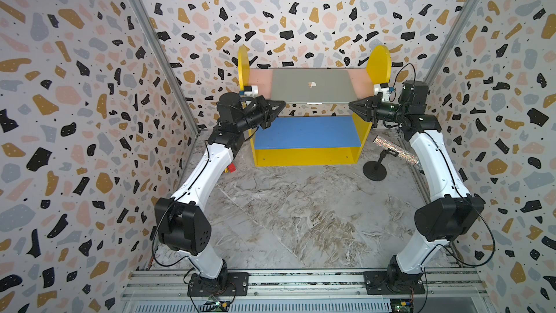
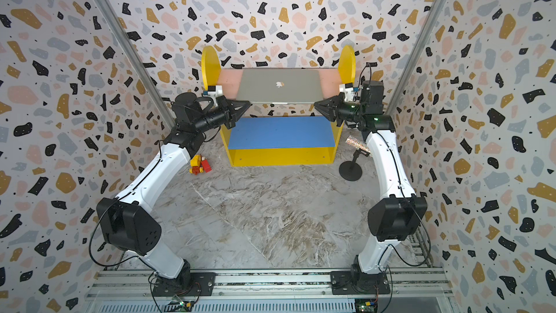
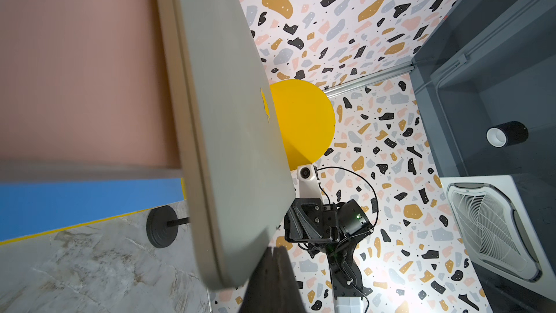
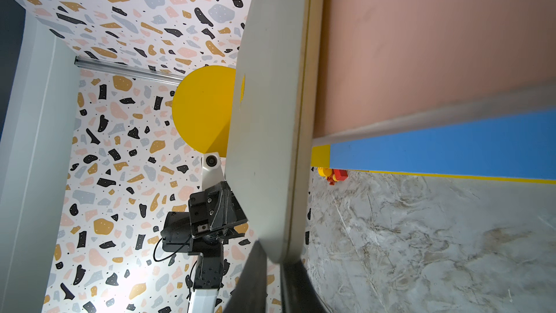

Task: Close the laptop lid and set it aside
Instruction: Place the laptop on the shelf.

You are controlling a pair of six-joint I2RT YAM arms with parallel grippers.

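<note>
Terrazzo walls (image 1: 301, 10), one laptop (image 1: 313, 85) (right end effector (image 1: 350, 105) part open beside it), left end effector (image 1: 283, 104) closed

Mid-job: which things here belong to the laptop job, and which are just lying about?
Job: laptop, lid closed; left gripper; right gripper; pink shelf board under it.
Lying about: red-and-yellow brick toy; glittery tube on black stand.

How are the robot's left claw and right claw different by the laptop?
The right gripper has its fingers apart, at a laptop corner; the left gripper has its fingers pressed together, the corner beside them. So neither gripper holds the laptop. Both are black and point inward at its front corners.
</note>
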